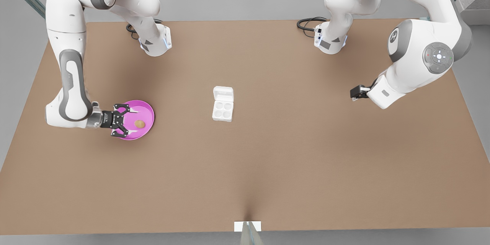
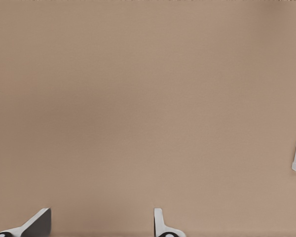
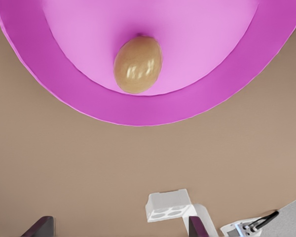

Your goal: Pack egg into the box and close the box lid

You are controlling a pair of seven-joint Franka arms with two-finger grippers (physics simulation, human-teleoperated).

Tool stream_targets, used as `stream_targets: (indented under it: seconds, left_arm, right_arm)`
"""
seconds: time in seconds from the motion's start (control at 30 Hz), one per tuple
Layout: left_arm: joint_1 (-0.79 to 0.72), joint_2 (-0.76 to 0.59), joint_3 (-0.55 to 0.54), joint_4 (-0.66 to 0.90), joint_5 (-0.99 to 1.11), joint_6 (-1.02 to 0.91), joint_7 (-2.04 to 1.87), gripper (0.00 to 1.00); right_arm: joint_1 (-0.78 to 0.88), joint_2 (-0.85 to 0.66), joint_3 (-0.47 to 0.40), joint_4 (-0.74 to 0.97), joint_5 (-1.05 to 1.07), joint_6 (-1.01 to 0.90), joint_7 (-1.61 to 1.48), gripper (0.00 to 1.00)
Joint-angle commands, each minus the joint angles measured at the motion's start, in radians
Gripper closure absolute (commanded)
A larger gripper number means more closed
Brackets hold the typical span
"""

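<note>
Even, diffuse overhead light; no glare on the table (image 1: pixel 268 160). Soft shadows lie under the arms and beside the box (image 1: pixel 222 104). The egg (image 3: pixel 137 64) carries faint highlights.

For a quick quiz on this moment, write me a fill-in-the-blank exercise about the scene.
1. The egg lies on the ____ plate.
2. The box has ____ round cups, and none holds an egg.
3. The box lid is ____.
4. The right pincer, hovering over the plate, is ____; the left pincer waits apart.

Missing words: pink; four; open; open
</note>
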Motion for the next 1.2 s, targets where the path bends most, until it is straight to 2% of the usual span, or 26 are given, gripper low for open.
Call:
stream_targets:
  seconds: [0.0,0.43,1.17]
  left_arm:
    - [0.000,0.000,0.000,0.000,0.000,0.001,0.000,0.00]
    - [0.000,0.006,0.002,-0.001,0.000,-0.001,-0.002,0.00]
    - [0.000,0.008,0.002,0.000,0.000,-0.001,0.000,0.00]
  right_arm:
    - [-0.007,0.004,0.000,-0.005,0.020,0.000,-0.007,0.00]
    - [-0.128,0.208,0.001,0.043,0.104,-0.075,-0.274,0.00]
    - [-0.138,0.297,0.010,0.052,0.161,-0.103,-0.387,0.01]
